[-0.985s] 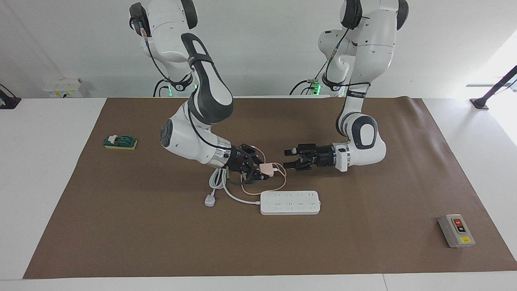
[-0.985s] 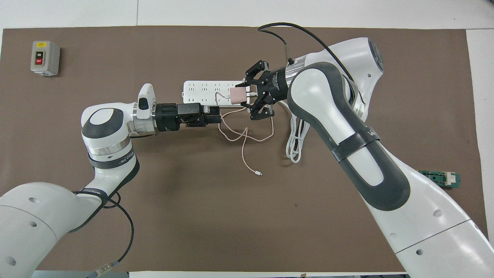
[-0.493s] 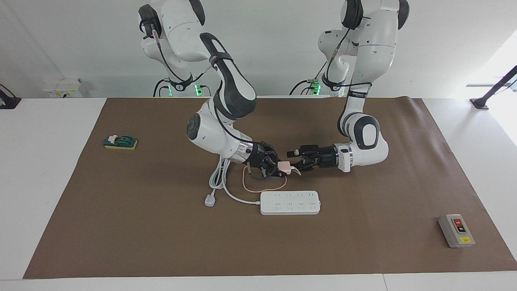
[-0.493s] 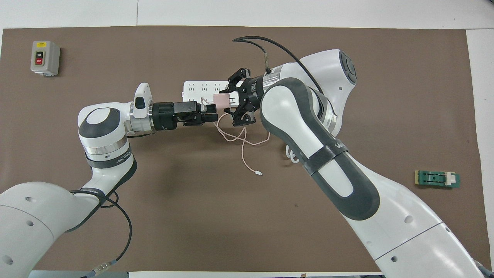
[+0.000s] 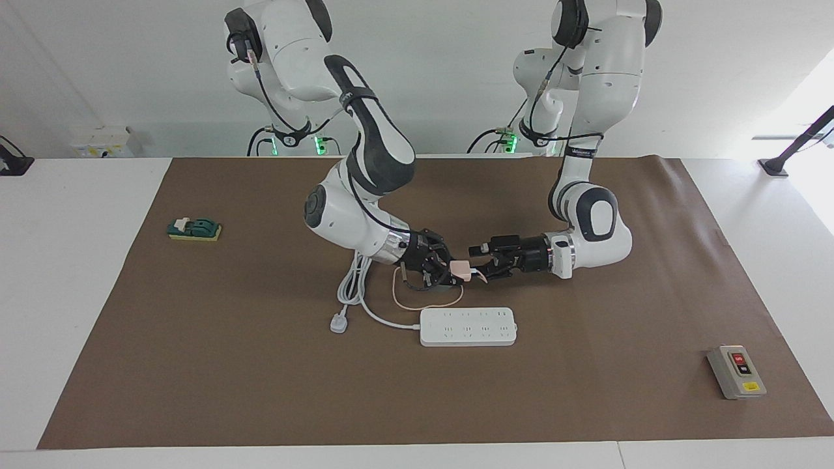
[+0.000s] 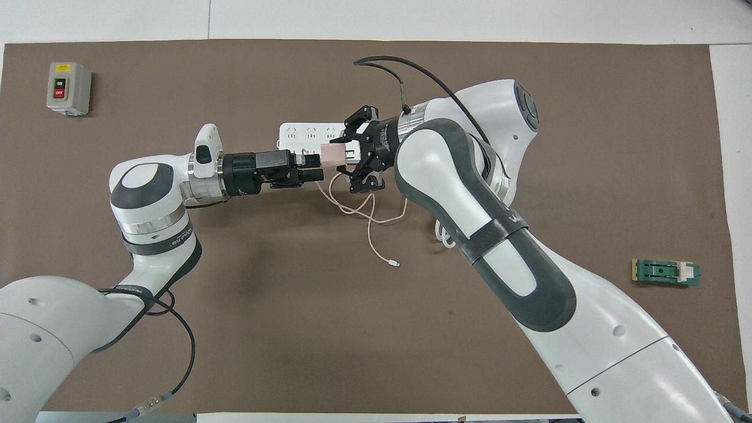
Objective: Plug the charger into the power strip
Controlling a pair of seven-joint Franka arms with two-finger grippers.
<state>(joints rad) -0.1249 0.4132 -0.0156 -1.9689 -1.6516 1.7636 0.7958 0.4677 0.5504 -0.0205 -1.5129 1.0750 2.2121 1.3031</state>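
I see table cover [image 5: 195, 365]: matt brown paper-like sheet, smooth | power strip [image 5: 468, 326]: smooth white plastic, slight sheen | charger [image 5: 460, 266]: pale pink plastic, smooth | arm shells [image 6: 470, 176]: glossy white and dark grey plastic | switch box [image 5: 736, 372]: dull grey casing | I read wrist ring [image 5: 391, 244] as bright metal.

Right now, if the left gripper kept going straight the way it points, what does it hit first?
The charger. The left gripper, open, points level at the pink cube held up in the shut right gripper, just short of it. Whether they already touch is unclear.
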